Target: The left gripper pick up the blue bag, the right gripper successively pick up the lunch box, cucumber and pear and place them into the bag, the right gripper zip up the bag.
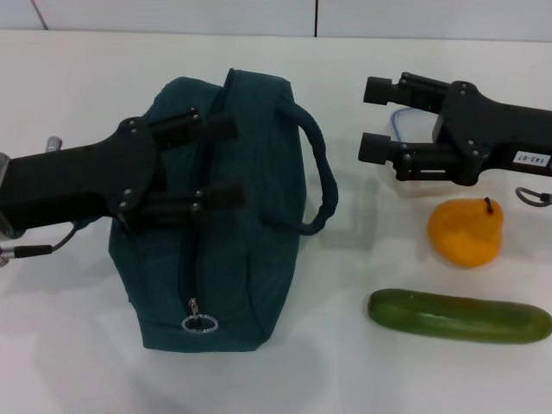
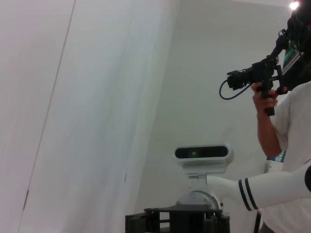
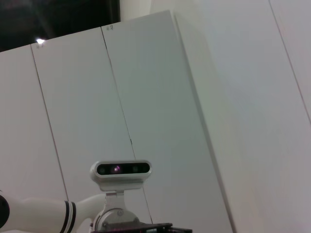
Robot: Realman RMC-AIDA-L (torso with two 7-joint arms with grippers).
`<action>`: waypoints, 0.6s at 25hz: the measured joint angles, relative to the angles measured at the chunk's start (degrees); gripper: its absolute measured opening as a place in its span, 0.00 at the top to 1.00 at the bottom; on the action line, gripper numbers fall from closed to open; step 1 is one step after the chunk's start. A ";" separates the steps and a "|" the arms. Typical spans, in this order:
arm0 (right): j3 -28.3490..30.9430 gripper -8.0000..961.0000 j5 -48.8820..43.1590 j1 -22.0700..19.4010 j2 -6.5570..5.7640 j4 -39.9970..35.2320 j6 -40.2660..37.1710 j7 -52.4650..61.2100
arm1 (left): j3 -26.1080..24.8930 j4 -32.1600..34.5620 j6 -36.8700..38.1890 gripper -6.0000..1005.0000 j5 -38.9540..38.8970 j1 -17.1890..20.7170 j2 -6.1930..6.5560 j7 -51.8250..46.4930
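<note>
So the blue bag (image 1: 226, 216) is lying on the white tabletop (image 1: 69, 345), left of centre in the head view, zipper shut as far as I can see, with the metal ring pull (image 1: 199, 323) at the near end and one loop handle (image 1: 317, 177) flopped out to the right side. The left hand (image 1: 226, 162) comes in from the left and sits over the top of the bag, fingers spread fairly wide, both reaching across the zipper line, not gripping anything. The right hand (image 1: 376, 119) is over on the right, also spread wide with nothing in it, hovering over the lunch box (image 1: 420, 183), which is mostly hidden under it; you just see the blue rim and some clear plastic. The pear (image 1: 466, 231) is just in front of the box, and the cucumber (image 1: 460, 316) lies crosswise nearer still, apart from the pear. Both wrist views just point up at walls, the other arm's wrist camera (image 2: 201, 153) and a person (image 2: 291, 126) filming.
</note>
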 joint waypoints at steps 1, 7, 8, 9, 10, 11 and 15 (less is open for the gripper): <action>0.00 0.08 0.00 0.00 0.00 -0.01 0.00 0.00 | 0.00 0.00 0.00 0.12 0.00 0.00 0.00 0.01; 0.00 0.08 0.00 0.00 0.00 -0.05 0.00 -0.03 | 0.00 0.00 0.01 0.12 -0.01 0.00 0.00 0.12; 0.00 0.08 0.00 0.00 0.00 -0.06 0.00 -0.05 | 0.00 0.00 0.01 0.12 -0.01 0.00 0.00 0.16; 0.00 0.08 0.00 0.01 0.00 -0.06 0.00 -0.07 | 0.00 0.00 0.01 0.12 -0.01 0.00 0.00 0.18; 0.00 0.08 0.00 0.03 0.00 -0.07 0.00 -0.10 | 0.00 0.00 0.01 0.12 -0.01 0.00 0.00 0.20; 0.00 0.08 0.00 0.05 0.00 -0.07 0.00 -0.18 | 0.00 0.00 0.01 0.12 -0.01 0.01 0.00 0.21; 0.00 0.08 0.00 0.09 0.00 -0.06 0.00 -0.65 | 0.00 0.00 0.00 0.12 -0.01 0.00 0.00 0.20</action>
